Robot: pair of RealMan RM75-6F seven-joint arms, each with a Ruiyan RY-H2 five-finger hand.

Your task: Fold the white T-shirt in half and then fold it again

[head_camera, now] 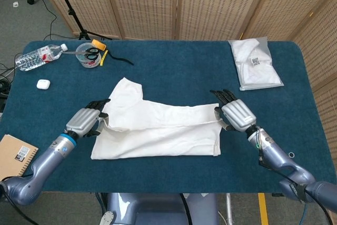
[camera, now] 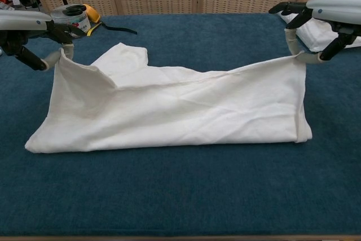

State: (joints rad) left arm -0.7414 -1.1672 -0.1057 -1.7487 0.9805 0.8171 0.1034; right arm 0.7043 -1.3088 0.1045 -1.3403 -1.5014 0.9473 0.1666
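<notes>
A: From the head view, where is the white T-shirt (head_camera: 158, 130)?

B: In the middle of the blue table (head_camera: 174, 72), lying as a long band with its near edge doubled over toward the far edge. The left hand (head_camera: 86, 121) pinches the corner at the collar end; the right hand (head_camera: 237, 114) pinches the corner at the hem end. Both sets of fingers are closed on cloth.

A: And the chest view?

B: There the T-shirt (camera: 175, 114) shows the lifted edge stretched between the left hand (camera: 34, 40) and the right hand (camera: 316, 23), sagging a little in the middle. The corners sit in the fingertips (camera: 66, 49), and a sleeve peeks out behind the fold.

A: How do you think it handles?

B: Light, limp, no stiffness at all. I'd judge it follows wherever the corners go, but the unsupported middle droops and creases. Corners are the right place to hold it; a pinch suffices, though thin cloth could slip free.

A: What's left?

B: The top layer isn't laid flat on the far edge, so the first fold looks unfinished. The second fold hasn't started.
</notes>
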